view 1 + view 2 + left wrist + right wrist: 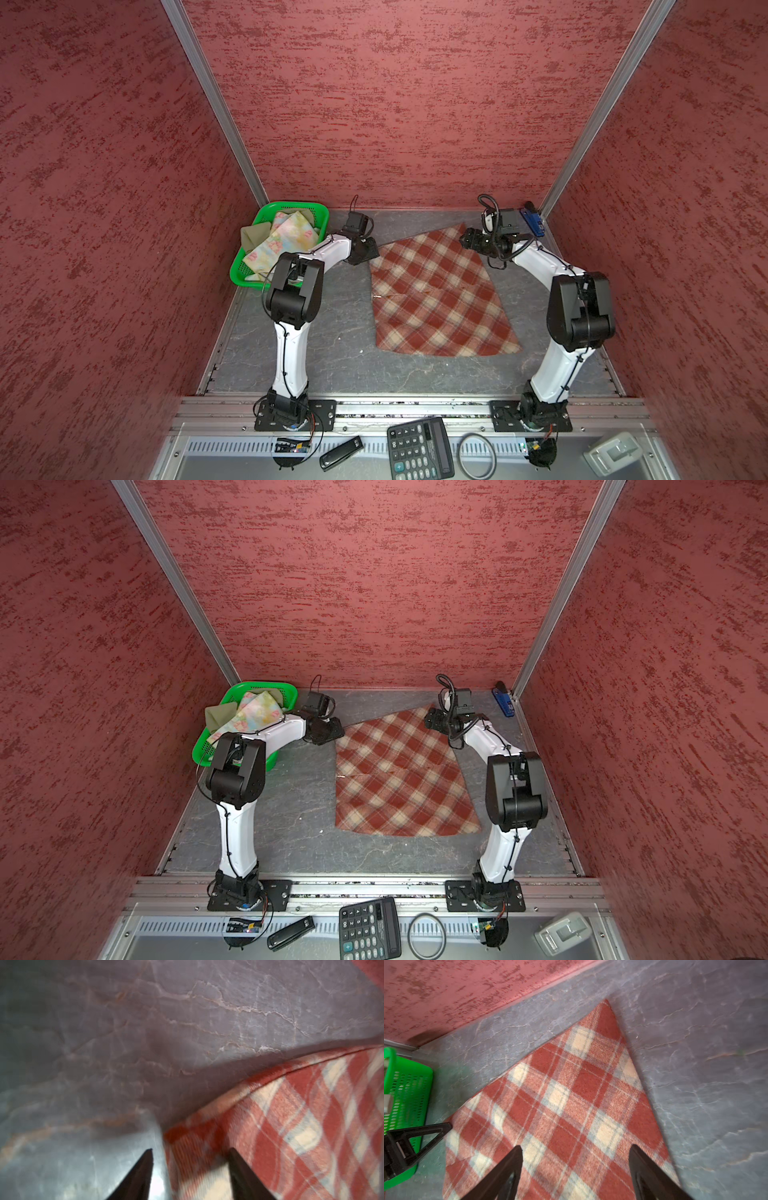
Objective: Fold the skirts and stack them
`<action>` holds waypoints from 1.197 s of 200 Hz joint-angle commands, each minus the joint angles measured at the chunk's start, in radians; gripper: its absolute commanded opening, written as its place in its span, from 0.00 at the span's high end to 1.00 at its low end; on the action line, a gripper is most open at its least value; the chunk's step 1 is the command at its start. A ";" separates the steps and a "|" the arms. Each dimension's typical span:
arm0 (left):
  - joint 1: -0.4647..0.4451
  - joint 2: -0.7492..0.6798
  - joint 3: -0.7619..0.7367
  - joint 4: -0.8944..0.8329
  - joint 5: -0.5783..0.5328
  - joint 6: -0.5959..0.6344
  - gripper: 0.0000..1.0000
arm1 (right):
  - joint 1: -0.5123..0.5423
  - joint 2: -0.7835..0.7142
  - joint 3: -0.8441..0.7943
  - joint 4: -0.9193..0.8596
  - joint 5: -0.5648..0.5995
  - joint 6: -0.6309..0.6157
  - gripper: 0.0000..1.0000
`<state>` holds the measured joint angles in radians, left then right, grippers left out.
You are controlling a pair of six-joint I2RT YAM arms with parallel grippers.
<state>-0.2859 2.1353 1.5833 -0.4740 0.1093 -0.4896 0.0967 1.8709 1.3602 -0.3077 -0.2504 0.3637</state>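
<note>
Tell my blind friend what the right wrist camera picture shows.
A red-and-cream plaid skirt lies flat on a grey table, one corner pointing toward a red wall. The right gripper hangs open over it. A green basket stands beside the skirt, near the wall.

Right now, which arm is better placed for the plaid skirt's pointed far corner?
Right. The right gripper is open over the skirt by that corner; the left gripper straddles the opposite edge.
</note>
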 commanded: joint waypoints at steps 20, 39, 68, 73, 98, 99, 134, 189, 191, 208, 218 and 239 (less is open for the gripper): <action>0.011 0.049 0.042 -0.021 -0.007 0.023 0.70 | 0.037 0.086 0.016 0.065 0.022 0.077 0.19; 0.020 0.042 0.029 -0.017 -0.012 0.021 0.96 | 0.059 0.136 0.035 0.066 0.037 0.100 0.19; 0.036 0.001 -0.027 -0.006 -0.022 0.016 1.00 | 0.091 0.204 0.087 0.057 0.053 0.117 0.19; 0.040 -0.012 -0.045 0.002 -0.020 0.011 1.00 | 0.097 0.214 0.096 0.055 0.055 0.120 0.19; 0.064 -0.090 -0.158 0.036 -0.004 -0.028 1.00 | 0.122 0.278 0.163 0.037 0.052 0.126 0.18; 0.065 -0.094 -0.164 0.040 -0.004 -0.030 1.00 | 0.122 0.279 0.166 0.036 0.051 0.126 0.18; 0.047 -0.245 -0.351 0.070 -0.011 -0.083 1.00 | 0.165 0.393 0.297 0.007 0.032 0.141 0.17; -0.066 -0.443 -0.585 0.071 -0.038 -0.161 0.95 | 0.249 0.653 0.716 -0.110 -0.076 0.191 0.15; -0.069 -0.446 -0.589 0.069 -0.039 -0.163 0.94 | 0.251 0.662 0.735 -0.115 -0.082 0.191 0.15; -0.102 -0.469 -0.602 0.056 -0.040 -0.169 0.82 | 0.264 0.729 0.879 -0.139 -0.119 0.183 0.14; -0.125 -0.485 -0.602 0.053 -0.043 -0.162 0.71 | 0.263 0.740 0.929 -0.148 -0.126 0.177 0.14; -0.179 -0.507 -0.567 0.022 -0.074 -0.120 0.39 | 0.251 0.668 0.927 -0.145 -0.090 0.149 0.12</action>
<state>-0.4191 1.6695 0.9848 -0.4229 0.0715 -0.6411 0.3595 2.6022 2.2501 -0.3969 -0.3325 0.5251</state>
